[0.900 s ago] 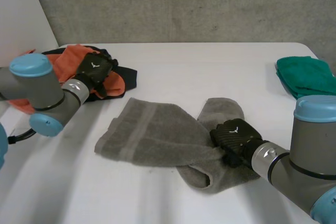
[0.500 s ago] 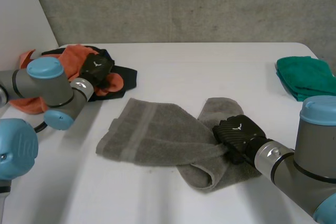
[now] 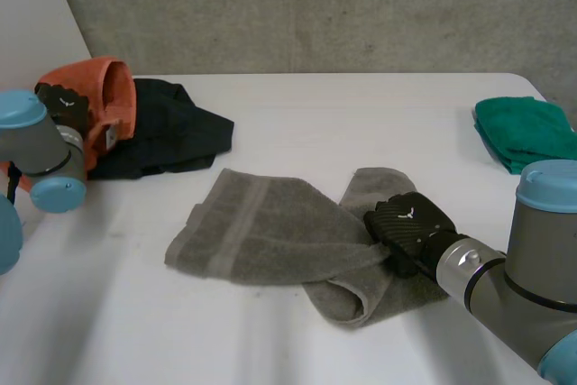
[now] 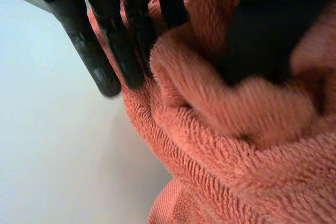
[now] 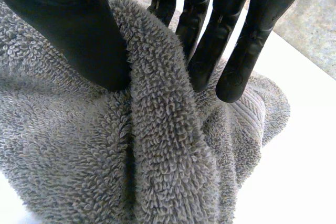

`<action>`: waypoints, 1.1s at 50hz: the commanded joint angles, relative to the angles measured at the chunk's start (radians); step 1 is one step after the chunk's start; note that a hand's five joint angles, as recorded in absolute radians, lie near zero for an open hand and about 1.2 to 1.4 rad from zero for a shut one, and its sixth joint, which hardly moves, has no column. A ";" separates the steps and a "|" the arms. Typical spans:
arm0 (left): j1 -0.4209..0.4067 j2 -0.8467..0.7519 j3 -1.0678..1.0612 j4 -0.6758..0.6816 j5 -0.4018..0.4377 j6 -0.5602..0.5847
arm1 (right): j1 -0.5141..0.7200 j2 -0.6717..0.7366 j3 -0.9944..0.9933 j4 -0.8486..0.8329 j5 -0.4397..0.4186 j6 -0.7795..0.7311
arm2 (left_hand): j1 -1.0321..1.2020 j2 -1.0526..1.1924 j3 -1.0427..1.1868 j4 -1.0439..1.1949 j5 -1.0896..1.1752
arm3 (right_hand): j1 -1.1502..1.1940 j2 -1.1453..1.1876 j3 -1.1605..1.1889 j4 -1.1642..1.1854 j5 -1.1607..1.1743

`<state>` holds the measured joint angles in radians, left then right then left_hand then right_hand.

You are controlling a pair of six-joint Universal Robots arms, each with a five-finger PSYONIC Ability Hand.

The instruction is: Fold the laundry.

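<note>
The white table (image 3: pixel 361 105) spans the head view. Near its middle, a little toward 6 o'clock, lies the grey towel (image 3: pixel 261 227). Most of it is spread flat, and its 3 o'clock end is bunched and doubled over into a loose hump.

The right arm (image 3: pixel 532 268) reaches in from about 4 o'clock, low over the table, with its wrist pointing toward 10 o'clock. The left arm (image 3: pixel 32 146) sits at the 9 o'clock edge with its forearm angled toward 12.

A black garment (image 3: pixel 171 123) lies crumpled at about 10 o'clock. The orange towel (image 3: pixel 106 96) stands up off the table against the garment's 9 o'clock side. A folded green cloth (image 3: pixel 527 131) rests at the 3 o'clock edge, well apart from the rest.

The right hand (image 3: pixel 410 227) is set on the grey towel's bunched end. In its wrist view a ridge of the pile is pinched between the thumb (image 5: pixel 68 30) and the straight fingers (image 5: pixel 210 35).

The left hand (image 3: pixel 63 105) grasps the orange towel. In its wrist view the fingers (image 4: pixel 105 40) are bent down along one side of a thick fold, and a dark part of the hand presses the other side.
</note>
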<state>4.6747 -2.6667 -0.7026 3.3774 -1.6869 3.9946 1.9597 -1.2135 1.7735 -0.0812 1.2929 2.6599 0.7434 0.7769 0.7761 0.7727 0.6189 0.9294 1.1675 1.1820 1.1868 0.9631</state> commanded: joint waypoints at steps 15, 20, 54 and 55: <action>-0.274 0.260 -0.376 0.125 0.203 -0.218 | -0.005 -0.008 0.009 0.000 -0.001 0.000 | -0.533 -0.566 -0.566 -0.562 -0.583 | 0.467 0.229 0.214 0.209 0.259; -0.277 0.206 -0.325 0.089 0.259 -0.243 | -0.005 -0.008 0.011 0.001 -0.003 0.000 | -0.483 -0.517 -0.516 -0.512 -0.533 | 0.467 0.229 0.214 0.209 0.259; -0.091 -0.170 0.232 -0.043 -0.026 -0.051 | -0.019 -0.008 0.012 -0.002 -0.003 0.000 | 0.653 0.619 0.620 0.624 0.603 | 0.467 0.229 0.214 0.209 0.259; -0.087 -0.165 0.226 -0.032 -0.036 -0.022 | -0.019 -0.008 0.012 0.000 -0.003 0.000 | 0.653 0.619 0.620 0.624 0.603 | 0.467 0.229 0.214 0.209 0.259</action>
<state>4.5435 -2.8408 -0.4751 3.2864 -1.6132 3.8140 1.9404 -1.2206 1.7855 -0.0826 1.2901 2.6599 1.1052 1.1777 1.1715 1.1973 0.9543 0.9294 1.1675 1.1819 1.1869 0.9631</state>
